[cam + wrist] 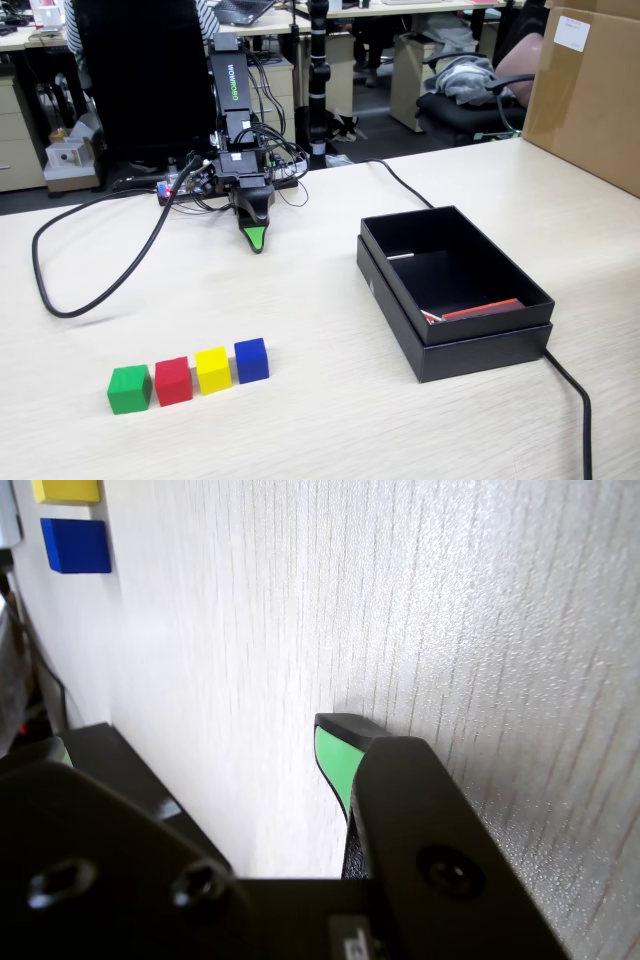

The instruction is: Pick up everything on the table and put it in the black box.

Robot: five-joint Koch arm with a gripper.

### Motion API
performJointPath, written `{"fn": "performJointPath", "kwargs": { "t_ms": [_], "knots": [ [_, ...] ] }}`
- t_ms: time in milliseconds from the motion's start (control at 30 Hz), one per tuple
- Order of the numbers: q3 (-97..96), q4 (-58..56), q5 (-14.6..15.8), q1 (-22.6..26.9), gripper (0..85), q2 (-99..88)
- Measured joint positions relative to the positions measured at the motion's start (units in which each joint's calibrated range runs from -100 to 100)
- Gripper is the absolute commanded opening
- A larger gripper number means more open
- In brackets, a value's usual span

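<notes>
Four small cubes stand in a row on the pale wood table [300, 330] at the front left: green [129, 389], red [173, 380], yellow [213, 369] and blue [251, 360]. The black box [480, 355] sits at the right with a thin red strip [480, 309] inside. My gripper [257, 238] points down at the back of the table, far from both the cubes and the box. In the wrist view the gripper [195, 738] is open, with bare table between its green-padded fingers [335, 755]. The yellow cube [67, 490] and blue cube [76, 545] show at the top left.
A thick black cable [90, 290] loops across the table's left side. Another cable [575, 400] runs past the box's right corner. A brown carton [590, 90] stands at the back right. Office chairs and desks lie beyond the table's far edge.
</notes>
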Motion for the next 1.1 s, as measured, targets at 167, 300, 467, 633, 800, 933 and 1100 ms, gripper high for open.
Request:
{"fn": "performJointPath", "kwargs": {
  "t_ms": [167,300,467,633,800,933,1100],
  "knots": [
    [0.0,0.0,0.0,0.0,48.1,0.0],
    [0.0,0.0,0.0,0.0,48.1,0.0],
    [0.0,-0.1,0.0,0.0,48.1,0.0],
    [0.0,0.0,0.0,0.0,48.1,0.0],
    [0.0,0.0,0.0,0.0,47.6,0.0],
    [0.0,-0.1,0.0,-0.1,47.7,0.0],
    [0.0,0.0,0.0,-1.0,47.7,0.0]
  ]
}}
